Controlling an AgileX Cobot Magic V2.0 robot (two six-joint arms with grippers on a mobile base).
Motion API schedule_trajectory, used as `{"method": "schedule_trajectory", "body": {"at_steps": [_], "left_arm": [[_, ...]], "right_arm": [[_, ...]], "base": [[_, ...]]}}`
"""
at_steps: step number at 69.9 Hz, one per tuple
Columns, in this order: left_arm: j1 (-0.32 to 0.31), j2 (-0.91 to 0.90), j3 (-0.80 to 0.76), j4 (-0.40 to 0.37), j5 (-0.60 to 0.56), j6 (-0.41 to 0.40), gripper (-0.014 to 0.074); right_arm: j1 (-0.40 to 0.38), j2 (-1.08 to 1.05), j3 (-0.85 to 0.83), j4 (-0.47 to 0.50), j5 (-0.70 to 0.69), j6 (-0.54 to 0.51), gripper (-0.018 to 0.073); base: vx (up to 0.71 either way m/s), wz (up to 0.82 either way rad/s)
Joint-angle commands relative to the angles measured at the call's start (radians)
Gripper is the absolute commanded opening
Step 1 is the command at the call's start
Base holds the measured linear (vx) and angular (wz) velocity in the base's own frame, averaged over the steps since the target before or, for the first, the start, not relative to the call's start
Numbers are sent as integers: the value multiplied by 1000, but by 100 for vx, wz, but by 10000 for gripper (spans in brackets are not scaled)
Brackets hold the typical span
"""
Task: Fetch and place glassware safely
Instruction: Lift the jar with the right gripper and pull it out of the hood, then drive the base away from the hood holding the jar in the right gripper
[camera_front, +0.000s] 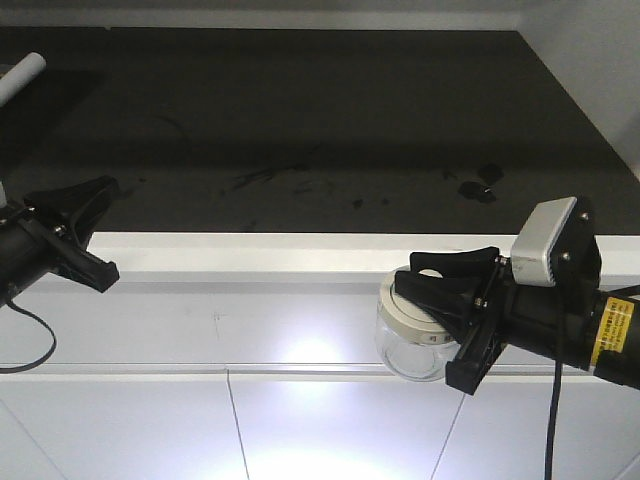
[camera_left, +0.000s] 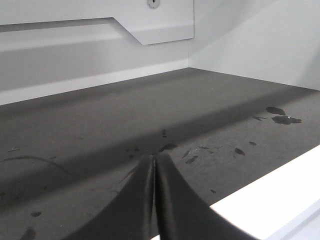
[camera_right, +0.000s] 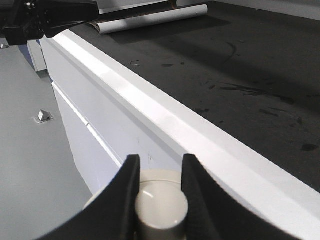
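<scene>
"Right gripper was pinching what, exactly?"

"The knob on the cream-white lid, with one finger on either side of it. The glass jar hung beneath, lid up, its axis about upright."

"And where was the jar?"

"Out in front of the white cabinet face, just below the white lip of the bench. It was not on the dark worktop. I could not see anything under it, so I judged the hold on the knob carried the whole weight."

"Which way did it need to go?"

"Up over the lip, then away from the robot onto the worktop. The jar sat directly under the fingers, so any tilt of the wrist would likely swing the glass towards that white edge."

"Left gripper?"

"Pressed together, holding nothing, well apart to the left near the same lip. The right arm had the job. A lid-only hold might slip if the lid were loose."
</scene>
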Motion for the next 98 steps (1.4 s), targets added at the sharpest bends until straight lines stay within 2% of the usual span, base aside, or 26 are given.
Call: {"method": "schedule_trajectory", "body": {"at_steps": [1, 39, 98], "left_arm": [[0, -30, -21, -33, -71, -12, -7], [0, -29, -21, -33, -63, -12, -7], [0, -29, -21, -33, -63, -12, -7]], "right_arm": [[-4, -30, -28, 55, -67, 0, 0], [-4, -30, -28, 55, -67, 0, 0], [-4, -30, -28, 55, -67, 0, 0]], "base": [[0, 0], [-5, 20], [-15, 57]]}}
